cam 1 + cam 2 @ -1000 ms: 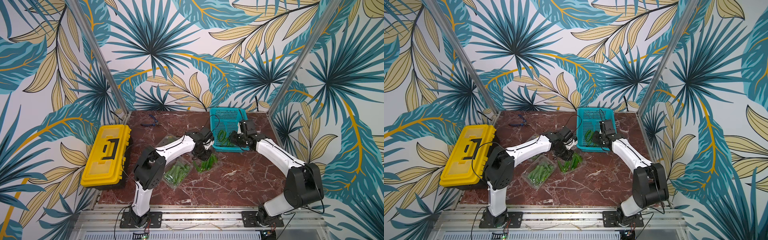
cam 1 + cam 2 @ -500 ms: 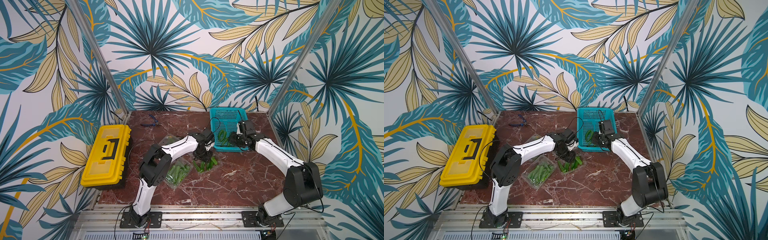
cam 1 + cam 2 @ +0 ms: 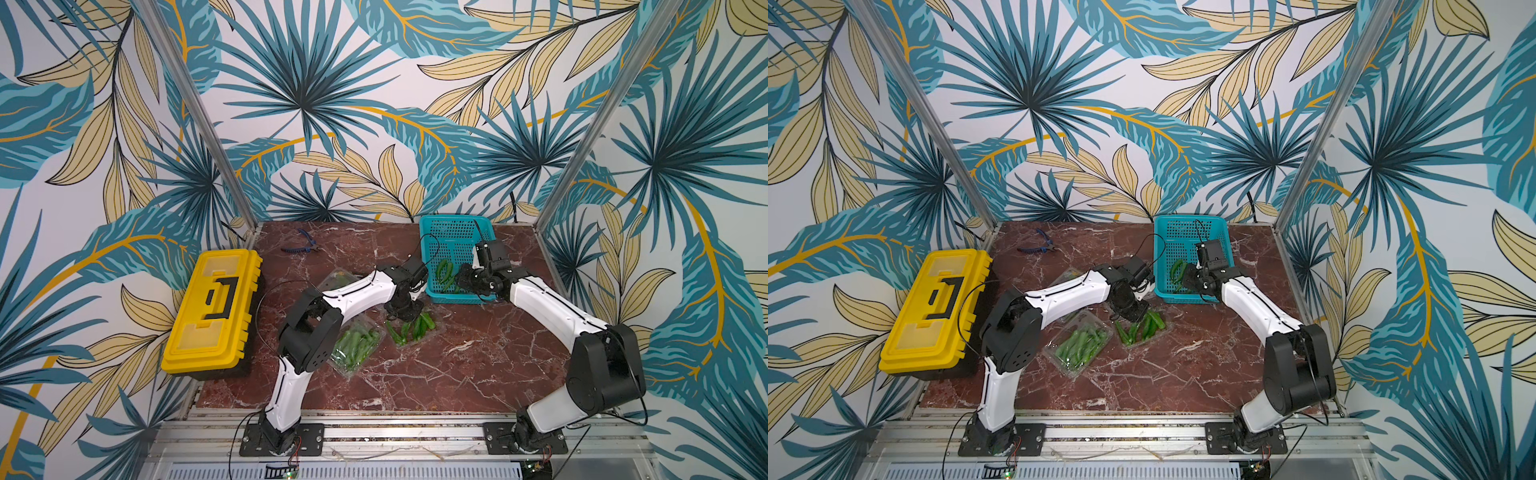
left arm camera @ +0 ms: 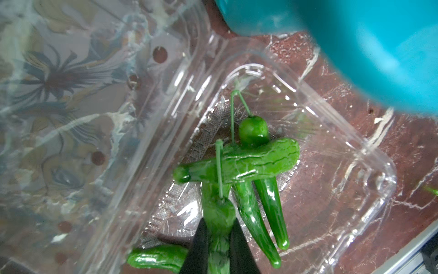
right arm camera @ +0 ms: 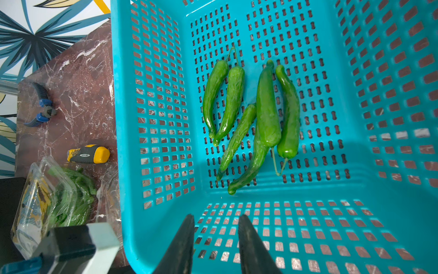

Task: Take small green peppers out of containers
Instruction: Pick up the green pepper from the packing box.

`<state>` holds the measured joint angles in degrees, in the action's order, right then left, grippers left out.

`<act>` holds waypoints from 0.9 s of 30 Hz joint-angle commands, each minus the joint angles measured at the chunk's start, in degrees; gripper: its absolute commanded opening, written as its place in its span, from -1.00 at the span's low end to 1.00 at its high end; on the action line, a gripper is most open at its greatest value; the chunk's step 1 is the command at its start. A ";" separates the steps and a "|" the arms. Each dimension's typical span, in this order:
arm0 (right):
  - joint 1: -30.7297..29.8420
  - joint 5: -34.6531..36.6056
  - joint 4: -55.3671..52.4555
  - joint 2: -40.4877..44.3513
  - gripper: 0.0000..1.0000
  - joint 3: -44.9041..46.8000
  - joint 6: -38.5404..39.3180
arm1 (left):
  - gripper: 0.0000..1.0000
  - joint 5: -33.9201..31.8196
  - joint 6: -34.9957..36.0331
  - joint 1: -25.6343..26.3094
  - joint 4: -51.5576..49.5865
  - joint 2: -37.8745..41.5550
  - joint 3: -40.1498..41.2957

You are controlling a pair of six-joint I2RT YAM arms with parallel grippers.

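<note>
In the left wrist view my left gripper (image 4: pixel 219 224) is shut on one small green pepper (image 4: pixel 216 212) inside an open clear container (image 4: pixel 331 132). Several more peppers (image 4: pixel 251 161) lie crossed in that container. In both top views the left gripper (image 3: pixel 405 312) is down over these peppers (image 3: pixel 415 328) at mid-table. A second container (image 3: pixel 355 345), full of peppers, sits nearer the front. My right gripper (image 5: pixel 215 219) stands open and empty over the near wall of the teal basket (image 5: pixel 154 237), where several peppers (image 5: pixel 267 106) lie.
The teal basket (image 3: pixel 453 232) stands at the back right. A yellow toolbox (image 3: pixel 212 307) lies along the left edge and blue pliers (image 3: pixel 301 247) at the back. A yellow-and-black tool handle (image 5: pixel 88 154) rests beside the basket. Another clear container (image 3: pixel 336 278) shows behind the left arm.
The left gripper opened wider and then closed on a pepper in the open container, and its arm shifted slightly. The right arm has hardly moved.
</note>
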<state>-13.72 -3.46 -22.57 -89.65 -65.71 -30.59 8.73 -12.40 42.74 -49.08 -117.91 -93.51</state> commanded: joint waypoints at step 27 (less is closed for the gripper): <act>-1.23 3.96 -0.64 -1.84 -0.34 -1.00 -2.45 | -1.00 -4.41 1.86 -1.21 9.03 2.01 -27.90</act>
<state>-14.68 -0.99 -22.55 -90.61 -65.87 -31.73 1.15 -9.93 42.41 -45.74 -110.74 -114.98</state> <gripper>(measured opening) 0.333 0.149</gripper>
